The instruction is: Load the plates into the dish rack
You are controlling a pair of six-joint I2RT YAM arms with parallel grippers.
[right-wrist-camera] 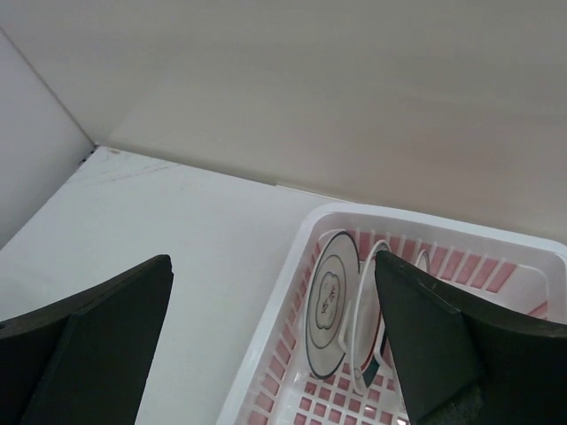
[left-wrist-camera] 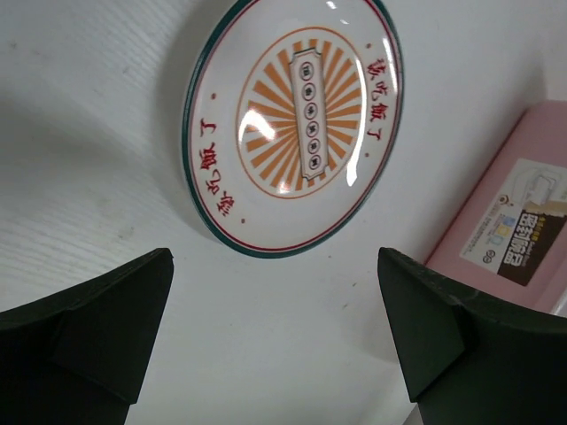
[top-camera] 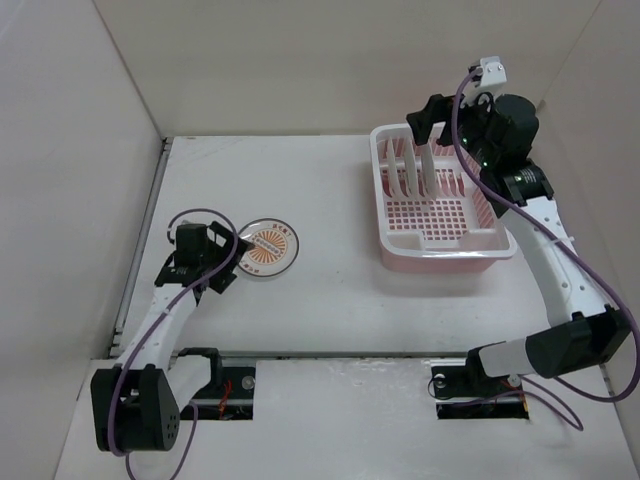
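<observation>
Top external view: one sunburst plate [top-camera: 268, 247] is seen flat on the table [top-camera: 320, 200] left of centre, before the left gripper [left-wrist-camera: 275, 254] (jaws wide apart, nothing held), while other plates [top-camera: 410, 175] are stood upright in the dish rack [top-camera: 445, 253] at upper right, under the right gripper [right-wrist-camera: 273, 258], likewise wide and empty.

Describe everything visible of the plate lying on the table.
The plate is round, white and glossy like glazed ceramic, with a dark green rim, a thin red ring, red characters on two sides and an orange sunburst centre around a pale strip of characters. It lies flat, face up, on the white table, well left of the rack. Nothing touches it; the open left gripper is just beside its edge.
</observation>
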